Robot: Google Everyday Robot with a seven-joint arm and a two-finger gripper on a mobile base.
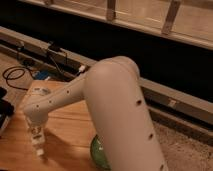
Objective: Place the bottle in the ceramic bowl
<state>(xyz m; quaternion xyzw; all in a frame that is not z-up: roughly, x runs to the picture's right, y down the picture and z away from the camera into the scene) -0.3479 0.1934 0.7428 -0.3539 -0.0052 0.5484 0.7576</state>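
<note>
- Looking at the lower left of the frame, we see the gripper (pixel 36 136) pointing down over the wooden table (pixel 67 131), its claw closed and empty.
- We cannot read the bottle's label.
- The ceramic bowl (pixel 98 153) sits at bottom centre, partly behind the arm (pixel 117 110).

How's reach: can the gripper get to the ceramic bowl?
Probably yes. The gripper, at the table's left and shut with nothing in it, has bare wood between it and the ceramic bowl, which the arm partly hides.
</note>
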